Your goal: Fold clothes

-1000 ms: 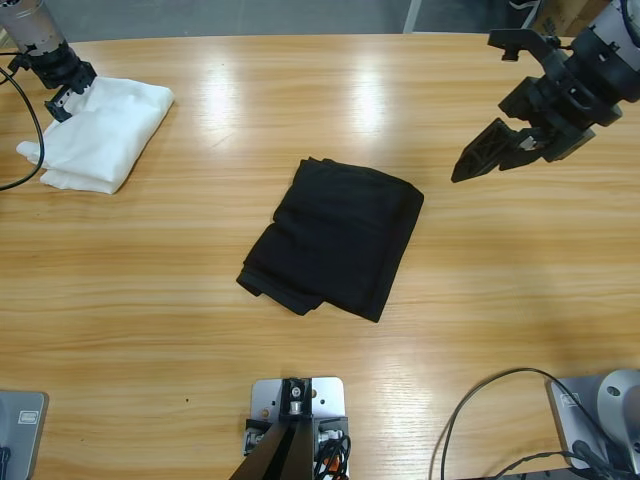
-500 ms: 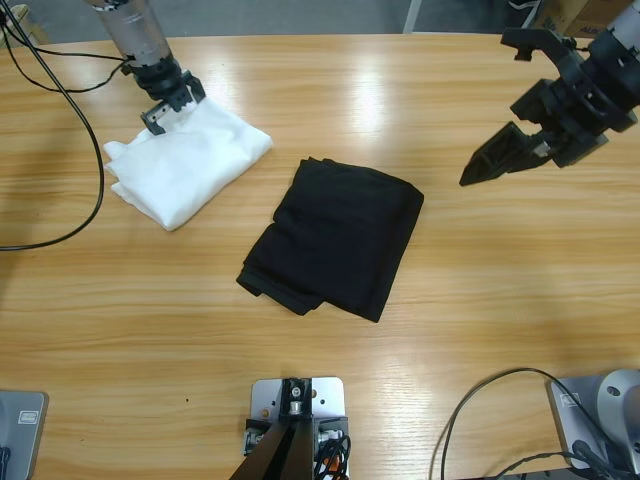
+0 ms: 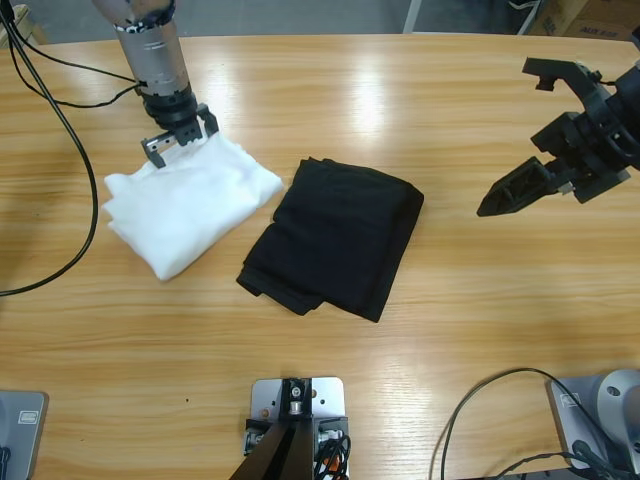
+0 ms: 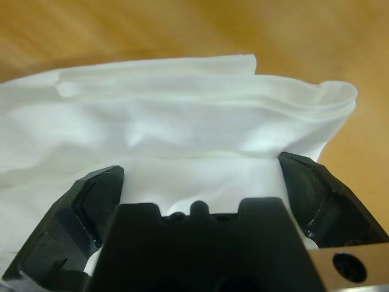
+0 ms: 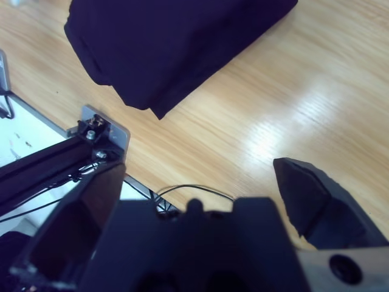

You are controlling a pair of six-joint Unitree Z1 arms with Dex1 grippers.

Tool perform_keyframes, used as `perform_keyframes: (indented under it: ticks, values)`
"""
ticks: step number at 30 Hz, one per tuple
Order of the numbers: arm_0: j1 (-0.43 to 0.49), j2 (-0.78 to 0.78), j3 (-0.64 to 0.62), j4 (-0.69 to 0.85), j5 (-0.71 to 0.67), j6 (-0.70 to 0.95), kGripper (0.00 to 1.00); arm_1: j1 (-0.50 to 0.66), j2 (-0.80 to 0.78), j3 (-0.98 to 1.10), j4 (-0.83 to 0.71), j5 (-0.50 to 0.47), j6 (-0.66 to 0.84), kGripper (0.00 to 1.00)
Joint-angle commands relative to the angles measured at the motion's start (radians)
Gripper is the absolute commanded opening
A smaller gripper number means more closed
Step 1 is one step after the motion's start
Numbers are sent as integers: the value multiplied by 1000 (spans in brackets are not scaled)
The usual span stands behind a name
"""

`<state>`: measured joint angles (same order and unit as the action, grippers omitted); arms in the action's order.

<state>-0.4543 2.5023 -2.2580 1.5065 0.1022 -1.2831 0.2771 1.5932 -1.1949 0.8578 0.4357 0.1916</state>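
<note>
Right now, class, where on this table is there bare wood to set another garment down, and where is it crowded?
Bare wood runs along the near edge below the black shirt, and between the shirt and the right gripper. Crowded: the white garment, with the left gripper on it, nearly meets the shirt's left edge.

Robotics lab: bare wooden tabletop (image 3: 400, 380), loose black cables (image 3: 60, 180) at frame left, cardboard boxes (image 3: 590, 15) upper right.
</note>
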Motion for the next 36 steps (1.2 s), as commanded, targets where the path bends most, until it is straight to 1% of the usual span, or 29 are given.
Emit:
perform_keyframes:
  ticks: [1,6,9,11,13,15,16,17,18,20,22,23,24,26,27,28,29,31,32,34,35,36]
  values:
    - [-43,-107,263,-11,13,-24,1000,-10,-76,120,-45,5,23,1000]
    - [-42,-169,326,-50,14,-44,1000,-10,-105,181,-75,10,23,1000]
    - [-20,-226,332,-57,36,-65,1000,-10,-136,225,-93,13,23,1000]
    - [-4,-299,326,-83,71,-64,1000,-10,-154,240,-100,27,23,1000]
    - [9,-369,311,-107,90,-46,1000,-11,-162,255,-111,64,40,1000]
    - [3,-435,293,-115,104,-2,1000,-45,-160,298,-159,156,76,1000]
    - [-11,-466,294,-124,112,31,1000,-66,-156,333,-198,202,89,1000]
    - [-34,-494,295,-126,128,75,998,-80,-147,373,-249,225,109,1000]
    - [-60,-519,303,-126,146,117,991,-92,-130,428,-320,236,141,1000]
    - [-121,-565,350,-134,168,205,945,-99,-102,520,-476,245,211,1000]
    - [-183,-644,468,-207,175,290,925,-101,-82,618,-657,241,286,1000]
    - [-211,-715,577,-290,165,329,904,-101,-73,661,-747,239,313,1000]
    - [-224,-783,681,-385,133,362,896,-101,-65,703,-829,234,332,1000]
    - [-217,-886,868,-573,16,423,835,-101,-31,774,-975,225,352,1000]
    - [-206,-904,920,-630,-42,461,830,-101,-10,804,-1045,226,359,1000]
    - [-198,-902,940,-652,-88,508,831,-101,15,825,-1101,227,362,1000]
    - [-189,-885,943,-672,-136,554,833,-101,49,843,-1163,234,366,1000]
    - [-163,-842,930,-716,-220,642,832,-101,85,849,-1223,255,380,1000]
    - [-136,-814,919,-749,-289,706,830,-101,92,846,-1234,259,392,1000]
    - [-77,-745,881,-805,-443,763,831,-101,97,844,-1239,260,406,1000]
    - [-49,-691,834,-805,-512,786,835,-101,100,844,-1239,261,408,1000]
    - [-32,-650,793,-804,-553,790,835,-101,104,844,-1239,261,408,1000]
